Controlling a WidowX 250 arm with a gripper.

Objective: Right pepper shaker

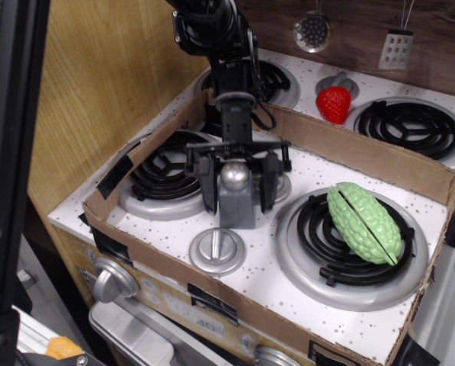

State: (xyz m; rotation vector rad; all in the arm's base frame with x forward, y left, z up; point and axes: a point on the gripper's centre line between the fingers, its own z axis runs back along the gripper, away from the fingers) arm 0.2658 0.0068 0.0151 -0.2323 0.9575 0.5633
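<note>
The pepper shaker [237, 204] is a gray boxy bottle with a shiny silver ball cap. It stands upright at the middle of the white speckled stove top [288, 282], between the left and right burners. My gripper [238, 191] comes down from above and straddles it, with a black finger [210, 189] on each side at cap height. The jaws look slightly open around the shaker's upper part. The shaker's base is just behind a flat round silver knob [217, 250].
A green ridged toy vegetable [363, 223] lies on the right burner [347, 242]. The left burner [166, 177] is beside the gripper. A cardboard wall [364, 156] rings the stove top. A red strawberry [333, 104] sits behind it.
</note>
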